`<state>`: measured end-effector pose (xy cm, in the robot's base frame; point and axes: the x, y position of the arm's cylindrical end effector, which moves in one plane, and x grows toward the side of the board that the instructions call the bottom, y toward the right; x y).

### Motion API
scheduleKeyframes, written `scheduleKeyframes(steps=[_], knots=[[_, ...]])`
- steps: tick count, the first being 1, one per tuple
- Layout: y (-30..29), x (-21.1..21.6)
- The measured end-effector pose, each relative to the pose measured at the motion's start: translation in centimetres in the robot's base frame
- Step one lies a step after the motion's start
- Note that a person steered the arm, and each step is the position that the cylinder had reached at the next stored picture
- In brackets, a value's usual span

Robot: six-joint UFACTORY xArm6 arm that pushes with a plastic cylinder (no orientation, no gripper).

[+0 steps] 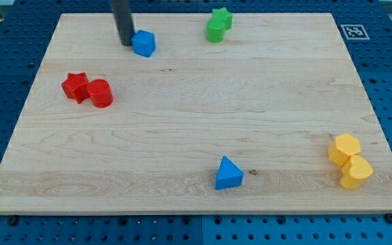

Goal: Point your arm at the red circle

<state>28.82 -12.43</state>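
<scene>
light wooden table [196,122] on a blue pegboard, big bare stretch across the middle. red circle [101,93] sits at the view's left, touching a red star [76,86] on its left side, both near the table's left edge with free board to their right and below. my tip [126,43] is up and to the right of the red circle, well apart from it, just left of a blue hexagon-ish block [143,43]. no jaws on this rod. two green blocks [218,25] touching near the top edge. blue triangle [228,173] near the bottom edge. two yellow blocks [349,160] touching by the right edge.
</scene>
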Motion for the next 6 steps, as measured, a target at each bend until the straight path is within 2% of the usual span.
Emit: scheduleKeyframes(steps=[2,3,4,5,6], knots=[[10.3,4.3],[10.2,11.4],[9.3,18.3],[5.9,21.6],[-1.8,20.6]])
